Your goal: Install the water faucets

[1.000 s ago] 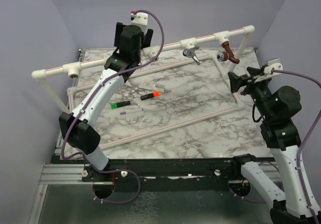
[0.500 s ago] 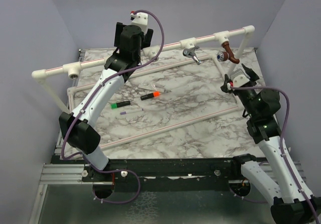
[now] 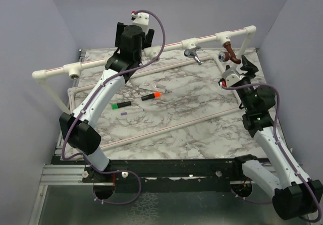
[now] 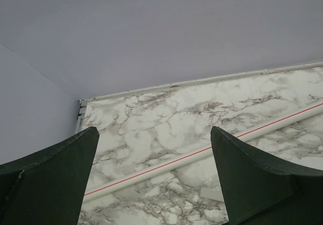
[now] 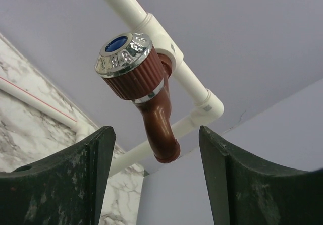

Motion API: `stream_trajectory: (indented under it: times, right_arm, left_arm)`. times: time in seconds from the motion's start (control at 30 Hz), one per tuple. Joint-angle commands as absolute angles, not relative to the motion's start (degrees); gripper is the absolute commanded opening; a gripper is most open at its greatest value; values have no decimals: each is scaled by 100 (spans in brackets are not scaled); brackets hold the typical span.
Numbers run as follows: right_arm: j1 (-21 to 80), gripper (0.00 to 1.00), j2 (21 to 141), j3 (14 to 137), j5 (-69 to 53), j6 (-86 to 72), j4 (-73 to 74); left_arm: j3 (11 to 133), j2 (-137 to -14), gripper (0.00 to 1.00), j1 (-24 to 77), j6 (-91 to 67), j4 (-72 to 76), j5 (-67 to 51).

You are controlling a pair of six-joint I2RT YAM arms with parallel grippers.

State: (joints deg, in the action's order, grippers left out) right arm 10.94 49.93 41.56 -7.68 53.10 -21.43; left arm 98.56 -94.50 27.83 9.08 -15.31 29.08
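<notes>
While my right gripper (image 5: 155,129) sits with its jaws partway apart and nothing in them, the copper faucet (image 5: 151,99) hangs right in the gap ahead of my fingers, touching neither one as far as I can tell. It's got a ribbed reddish-brown body, a shiny chrome cap with a blue centre, and a spout curving down (only my wrist camera gives that detail). It sits on a white tee (image 5: 162,38) of the pipe rail (image 3: 169,45).

From the top camera, room is tight here. The purple side wall and the right edge of the table (image 3: 192,104) are close by my arm, and the back wall is just behind the rail. That view also shows the chrome faucet (image 3: 193,54) on the same rail, further left, which neither wrist sees.

My left gripper (image 4: 154,129) is spread wide and empty, looking at the table's back-left corner and a red-striped pipe (image 4: 197,154) lying on the marble. Two markers (image 3: 151,96) lie mid-table, well apart from both grippers.
</notes>
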Motion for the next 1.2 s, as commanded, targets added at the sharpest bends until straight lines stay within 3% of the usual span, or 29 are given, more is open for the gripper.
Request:
stream_trajectory:
  times: [0.0,0.47,0.63,0.77,1.17]
  right_arm:
    - [1134,71,5195,4377,-841,5501,-2633]
    - [1129,50,5745,4638,-702,5390,-3084]
    - [1134,31,5732,4649,-790,4893,-3057]
    - [1134,3,5635,4511,-831,4349,-3105]
    - [1134,1,5507,4615,-233,982,-3011]
  left_arm:
    - [9479,-9976,93,3296,426,-2310,2065]
    - [9475,-10001,93,3313,431,-2310,2040]
    - [9477,-10002,93,3313,445,-2312,2064]
    - [9479,-10001,93,3313,453,-2311,2073]
    - [9501,-9960,93,3346,410,-2320,2083]
